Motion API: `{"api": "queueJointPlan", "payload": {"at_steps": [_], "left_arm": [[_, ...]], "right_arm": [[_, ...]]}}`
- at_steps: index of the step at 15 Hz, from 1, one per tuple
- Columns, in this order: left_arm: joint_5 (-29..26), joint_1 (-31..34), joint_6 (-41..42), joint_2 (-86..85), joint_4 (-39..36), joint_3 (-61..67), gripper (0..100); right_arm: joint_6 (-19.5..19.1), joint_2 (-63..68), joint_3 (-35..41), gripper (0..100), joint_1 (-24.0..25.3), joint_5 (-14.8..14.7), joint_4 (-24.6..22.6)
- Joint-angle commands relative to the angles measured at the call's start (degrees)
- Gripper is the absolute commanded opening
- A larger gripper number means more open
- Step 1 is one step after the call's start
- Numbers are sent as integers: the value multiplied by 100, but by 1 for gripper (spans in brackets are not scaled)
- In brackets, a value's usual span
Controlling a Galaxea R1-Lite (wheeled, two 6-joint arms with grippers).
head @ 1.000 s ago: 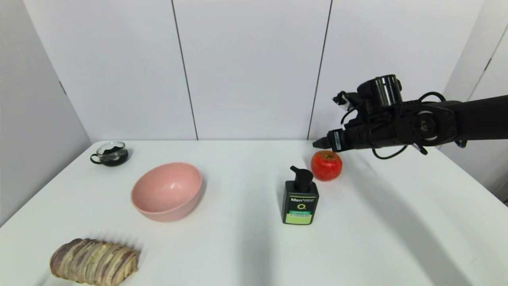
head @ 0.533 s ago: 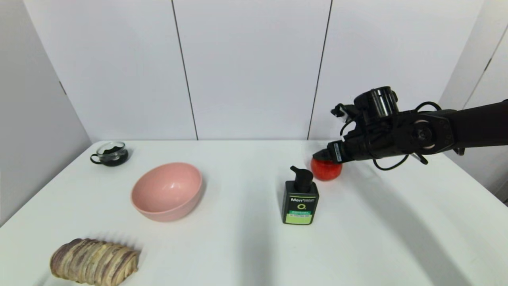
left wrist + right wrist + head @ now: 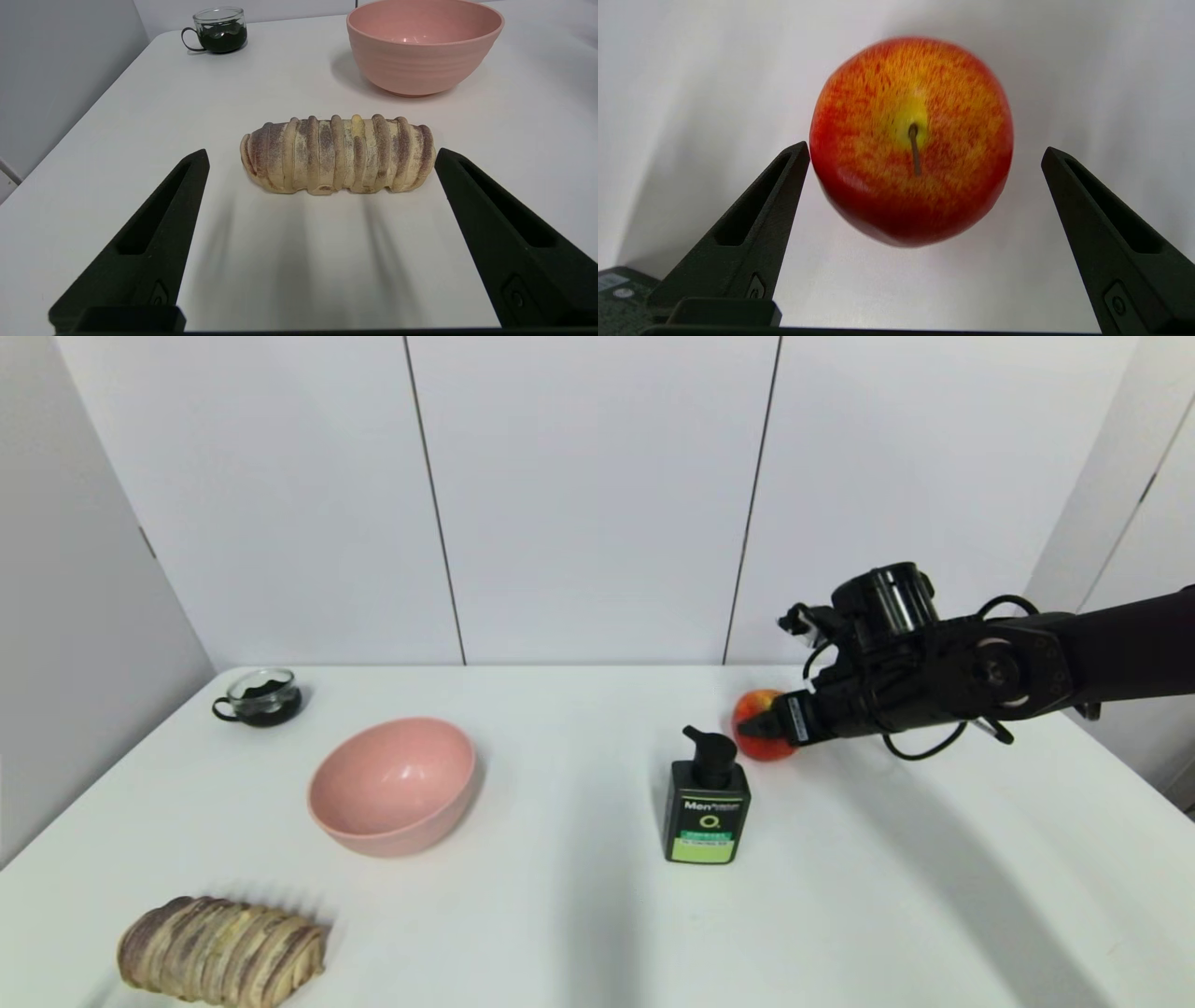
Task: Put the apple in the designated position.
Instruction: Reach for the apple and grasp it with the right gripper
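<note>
- Over the last second the right gripper (image 3: 767,728) has come down from just above the round, glossy red apple with a yellow-orange blush around its short stem (image 3: 763,737) to the fruit's own height, so its black fingers now cover part of the fruit in the head view.
- The apple rests on the white table (image 3: 579,915), towards the far right, just behind the dark pump bottle with a green label (image 3: 706,807) and well apart from the pink ribbed bowl (image 3: 393,784).
- In the right wrist view the gripper's fingers (image 3: 784,186) stand spread wide on either side of the apple (image 3: 911,140); one tip is very near the skin, the other well clear, and nothing is gripped yet.
- Handling, as a judgement: the fruit looks firm and fairly weighty, with slick, curved skin that could squirt out of a pinch set too high or too low. The best hold is across its widest girth, stem upward, with moderate pressure to avoid bruising.
- The pump bottle stands close enough to be knocked when the fruit is lifted.
- The left gripper (image 3: 322,158) is parked and spread wide, pointing level towards the ridged, brown-dusted bread loaf (image 3: 337,154), well in front of the glass cup of dark liquid (image 3: 219,30).
</note>
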Motion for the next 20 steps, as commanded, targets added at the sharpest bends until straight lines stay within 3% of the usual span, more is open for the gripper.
{"api": "queueJointPlan", "payload": {"at_steps": [1,18,19,20], "left_arm": [[-1,4,-2,7,-7,0,100],[-1,4,-2,7,2,0,100],[-1,4,-2,7,2,0,100],[-1,4,7,7,2,0,100]], "right_arm": [[-14,-97,133,0,14,1,-7],[-41,-642,221,0,-126,-8,-165],[-41,-668,247,100,-126,1,-288],[-58,-677,282,100,-117,1,-376]]}}
